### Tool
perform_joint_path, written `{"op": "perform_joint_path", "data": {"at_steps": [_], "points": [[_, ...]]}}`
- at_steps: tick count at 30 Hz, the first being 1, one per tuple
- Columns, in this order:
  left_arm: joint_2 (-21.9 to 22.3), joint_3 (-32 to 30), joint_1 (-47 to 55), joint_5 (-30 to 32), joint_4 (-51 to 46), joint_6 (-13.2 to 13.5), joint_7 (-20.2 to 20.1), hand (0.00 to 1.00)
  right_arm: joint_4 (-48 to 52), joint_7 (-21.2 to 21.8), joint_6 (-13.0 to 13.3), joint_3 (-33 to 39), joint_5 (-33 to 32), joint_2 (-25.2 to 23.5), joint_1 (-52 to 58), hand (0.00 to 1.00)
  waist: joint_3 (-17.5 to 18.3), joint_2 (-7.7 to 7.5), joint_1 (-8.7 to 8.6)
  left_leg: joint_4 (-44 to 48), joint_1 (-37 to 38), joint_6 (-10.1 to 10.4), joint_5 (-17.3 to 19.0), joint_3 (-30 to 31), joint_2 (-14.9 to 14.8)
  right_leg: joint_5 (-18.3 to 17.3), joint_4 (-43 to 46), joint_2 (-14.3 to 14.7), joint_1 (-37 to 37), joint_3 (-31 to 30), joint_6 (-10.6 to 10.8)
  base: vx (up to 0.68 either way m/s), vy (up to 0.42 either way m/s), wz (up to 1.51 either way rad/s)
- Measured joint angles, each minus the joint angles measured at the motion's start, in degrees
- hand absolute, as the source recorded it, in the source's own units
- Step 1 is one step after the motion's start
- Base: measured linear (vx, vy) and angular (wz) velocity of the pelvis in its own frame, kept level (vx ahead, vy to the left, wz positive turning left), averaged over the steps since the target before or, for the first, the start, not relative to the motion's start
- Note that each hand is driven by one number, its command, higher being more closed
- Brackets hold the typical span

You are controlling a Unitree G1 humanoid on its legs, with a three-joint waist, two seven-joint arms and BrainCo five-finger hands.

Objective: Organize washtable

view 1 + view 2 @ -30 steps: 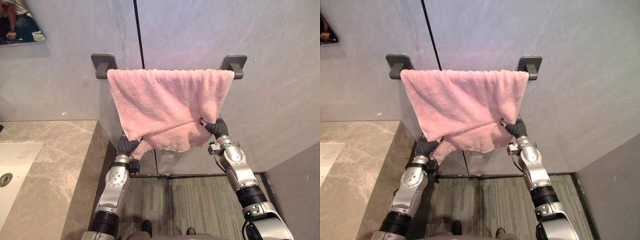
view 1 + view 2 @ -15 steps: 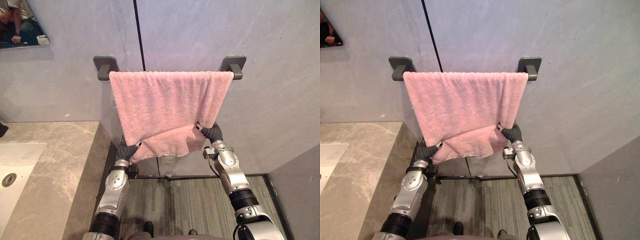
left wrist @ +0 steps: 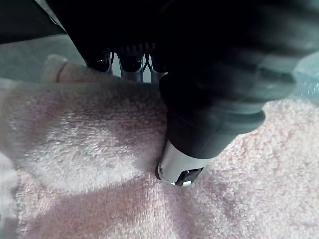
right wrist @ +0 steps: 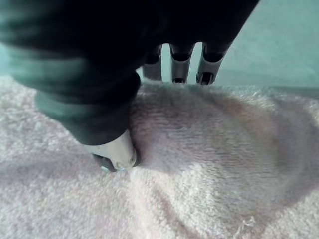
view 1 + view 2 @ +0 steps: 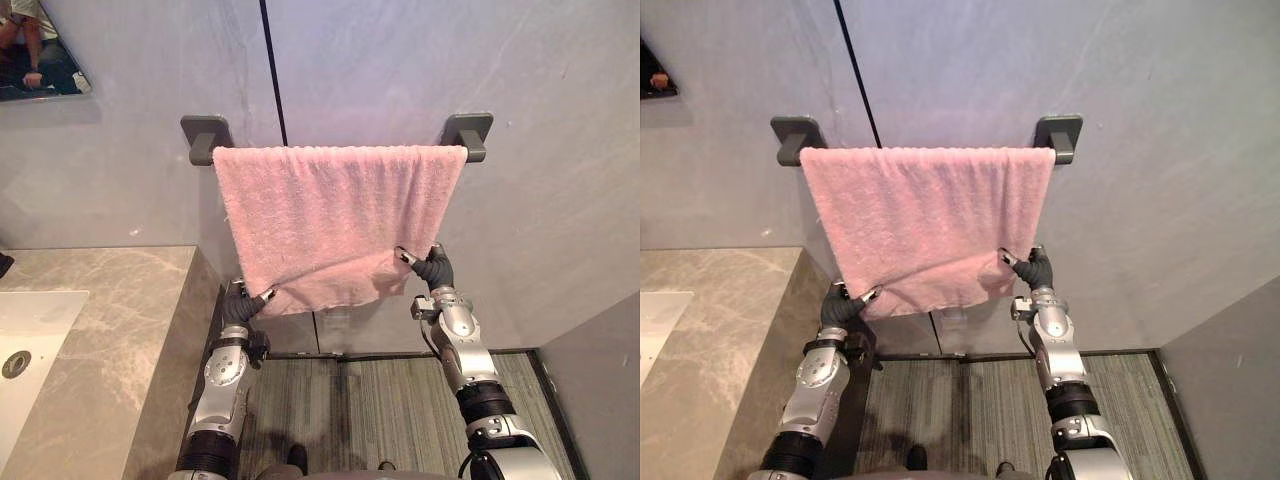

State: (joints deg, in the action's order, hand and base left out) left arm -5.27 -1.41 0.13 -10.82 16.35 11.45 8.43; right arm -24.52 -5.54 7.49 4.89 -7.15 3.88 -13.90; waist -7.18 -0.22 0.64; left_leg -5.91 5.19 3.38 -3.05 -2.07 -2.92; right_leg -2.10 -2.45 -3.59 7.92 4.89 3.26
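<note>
- Pinching the lower corner of the pink towel, at its 7 o'clock, with the left hand: thumb pressed on the front of the cloth, fingers curled in behind the fold.
- Pinching the other lower corner, at the towel's 4 o'clock, with the right hand: right thumb on the near face, right fingers tucked behind the cloth.
- Draped over a rail on the grey wall, top edge level, running from the dark grey bracket at 9 o'clock to the matching bracket at 3 o'clock. Rail itself hidden under the cloth.
- Hanging flat across the front, bottom edge bunched and sagging between the two hands, right-hand corner held higher than the left-hand one.
- Lying at 8 o'clock of the head view, just beside the left arm: marbled stone countertop, with a white sink at its 9 o'clock edge.
- Fixed at 11 o'clock on the wall: mirror, reflecting a person.
- Spreading at 6 o'clock, below the towel: striped grey floor.
</note>
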Motion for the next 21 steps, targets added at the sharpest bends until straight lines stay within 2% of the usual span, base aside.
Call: {"op": "perform_joint_path", "data": {"at_steps": [4, 10, 13, 18, 21], "points": [[-0.1, -3.2, 3.1, -2.2, 0.0, -0.4, 0.8, 0.0, 0.0, -1.1, -1.2, 2.6, -0.2, -0.2, 3.7, 0.0, -0.1, -0.22, -0.06, 0.1, 0.0, 0.0, 0.0, -0.3, 0.0, 0.4, -0.4, -0.1, 0.0, -0.2, 0.0, -0.02, -0.008, -0.04], [0.0, -6.8, 4.2, -5.1, -2.6, -0.4, 1.9, 0.0, 5.8, -2.0, -1.3, 4.8, -1.2, -0.2, 8.1, 0.0, -0.1, -0.29, 0.03, 0.4, 0.0, 0.0, 0.0, -1.1, -0.4, 1.2, -0.8, 0.2, -0.3, -1.3, -0.1, -0.05, -0.016, -0.08], [0.2, -10.6, 5.4, -6.5, -8.2, -0.2, 2.2, 0.0, 9.7, -2.4, -1.3, 8.5, -1.2, -0.1, 9.7, 0.0, -0.1, -0.29, -0.08, 0.3, 0.1, 0.0, 0.0, -1.2, -0.4, 1.2, -0.7, 0.3, -0.3, -1.5, -0.1, -0.04, -0.015, -0.04], [0.5, -17.0, 6.3, -7.3, -20.1, 0.9, 3.0, 0.0, 22.1, -4.5, -0.9, 14.9, -1.3, 0.1, 10.0, 0.0, -0.1, -0.28, -0.12, 0.4, 0.6, 0.0, 0.0, -1.3, -0.4, 1.2, -0.6, 0.3, -0.3, -1.5, -0.1, -0.01, -0.005, 0.0], [0.5, -18.0, 6.3, -7.6, -26.1, 2.1, 3.0, 0.0, 28.5, -4.5, 1.2, 15.1, -1.4, 0.4, 10.0, 0.0, -0.1, -0.26, -0.12, 0.4, 0.6, 0.0, 0.0, -1.3, -0.3, 1.2, -0.6, 0.3, -0.3, -1.5, -0.1, -0.01, -0.005, 0.0]]}}
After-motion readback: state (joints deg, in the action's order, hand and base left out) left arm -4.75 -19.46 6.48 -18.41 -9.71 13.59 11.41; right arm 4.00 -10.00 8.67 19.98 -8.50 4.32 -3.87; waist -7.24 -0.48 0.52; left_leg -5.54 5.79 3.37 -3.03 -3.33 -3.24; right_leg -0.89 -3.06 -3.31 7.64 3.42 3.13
